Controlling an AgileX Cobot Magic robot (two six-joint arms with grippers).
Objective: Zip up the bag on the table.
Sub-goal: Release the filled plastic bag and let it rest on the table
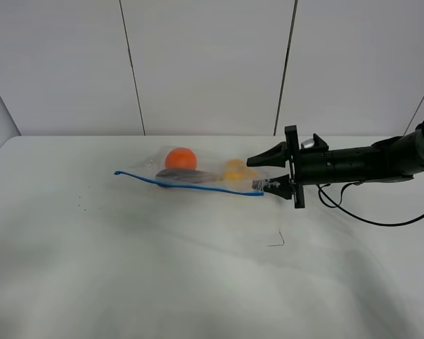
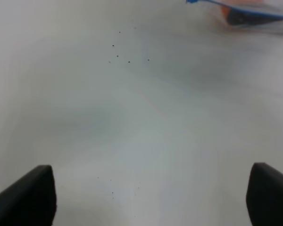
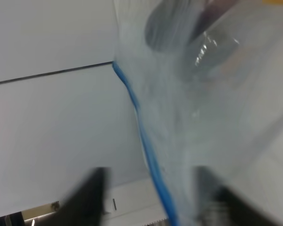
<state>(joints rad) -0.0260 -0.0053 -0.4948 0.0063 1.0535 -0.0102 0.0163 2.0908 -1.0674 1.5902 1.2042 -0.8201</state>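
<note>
The bag (image 1: 198,173) rests on the white table (image 1: 127,268), clear plastic with a blue zipper strip (image 1: 191,185) along its raised near edge. An orange (image 1: 180,158), a dark eggplant (image 1: 192,176) and a yellow pear (image 1: 237,169) show through it. My right gripper (image 1: 253,174) is open, turned on its side, with its fingers either side of the bag's right end. In the right wrist view the zipper strip (image 3: 148,155) runs between the blurred fingers (image 3: 89,197). My left gripper (image 2: 146,197) is open over bare table; the bag's corner (image 2: 245,12) is far ahead of it.
A small dark bent mark (image 1: 277,240) lies on the table in front of the right arm. A few dark specks (image 1: 81,201) sit left of the bag. A black cable (image 1: 353,212) trails under the right arm. White wall panels stand behind.
</note>
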